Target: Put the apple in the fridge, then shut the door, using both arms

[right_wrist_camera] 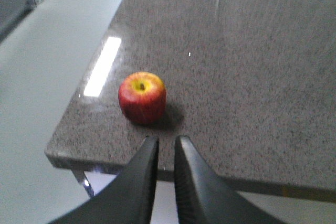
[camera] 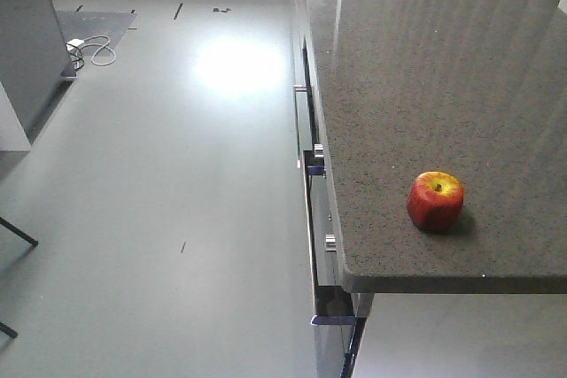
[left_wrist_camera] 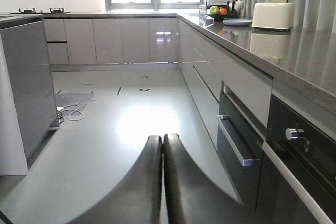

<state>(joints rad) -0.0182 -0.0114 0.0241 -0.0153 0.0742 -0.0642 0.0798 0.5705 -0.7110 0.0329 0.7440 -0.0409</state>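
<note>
The apple (camera: 435, 201), red with a yellow patch round its stem dip, stands upright on the dark speckled countertop (camera: 425, 68) near its front left corner. In the right wrist view the apple (right_wrist_camera: 142, 97) lies just beyond my right gripper (right_wrist_camera: 166, 141) and slightly to its left. That gripper hovers over the counter's front edge, its jaws a narrow gap apart with nothing between them. My left gripper (left_wrist_camera: 162, 139) is shut and empty, held above counter height over the grey floor beside the cabinet fronts. Neither gripper shows in the front view. The fridge and its door are out of view.
Drawer handles (left_wrist_camera: 236, 140) and an oven knob (left_wrist_camera: 294, 133) jut from the cabinets below the counter. A grey cabinet block (left_wrist_camera: 26, 87) stands at left with a white cable (left_wrist_camera: 71, 113) on the floor beside it. A toaster (left_wrist_camera: 272, 15) and fruit bowl (left_wrist_camera: 220, 11) sit far back.
</note>
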